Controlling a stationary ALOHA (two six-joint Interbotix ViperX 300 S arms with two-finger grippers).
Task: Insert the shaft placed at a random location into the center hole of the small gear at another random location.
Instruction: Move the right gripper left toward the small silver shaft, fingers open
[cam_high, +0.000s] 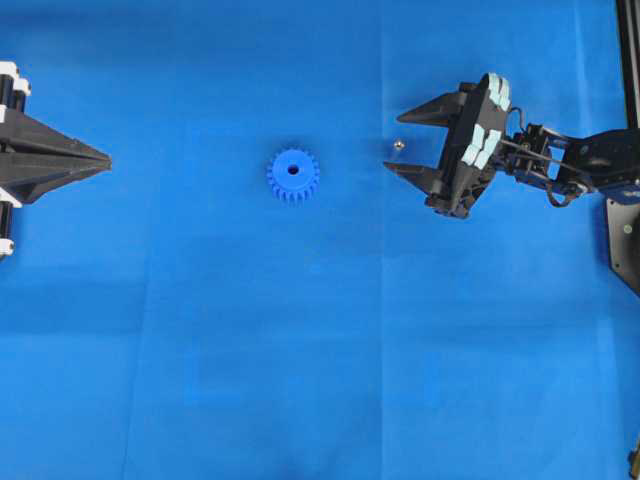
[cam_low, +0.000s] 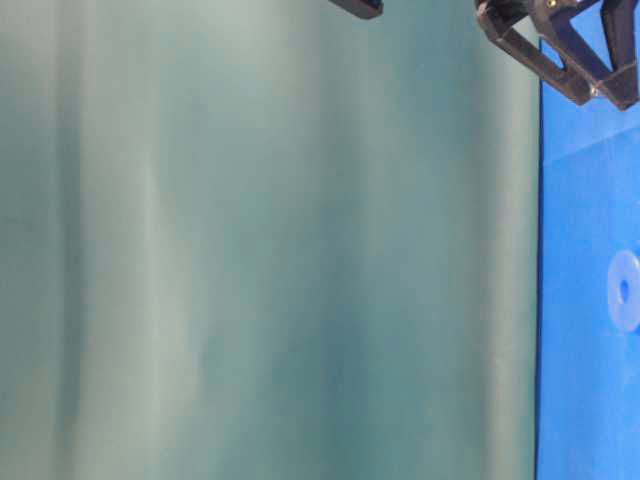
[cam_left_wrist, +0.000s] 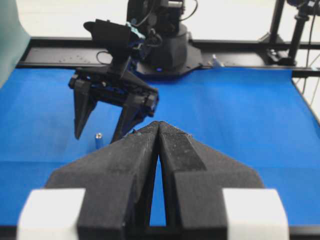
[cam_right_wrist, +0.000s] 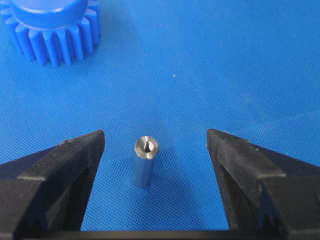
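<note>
The right pincer (cam_right_wrist: 152, 142) stands apart around the upright shaft (cam_right_wrist: 144, 161), touching nothing, beside the small gear (cam_high: 293, 176); the left pincer (cam_left_wrist: 158, 125) is together.

A creased blue cloth (cam_high: 300, 330) covers the table, beside a green backdrop (cam_low: 260, 250).

A creased blue cloth (cam_high: 300, 350) covers the table, with a teal-green backdrop (cam_low: 250, 250) alongside.

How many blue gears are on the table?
1. The gear lies flat near the middle of the blue cloth, left of the shaft. None seems hidden.
</note>
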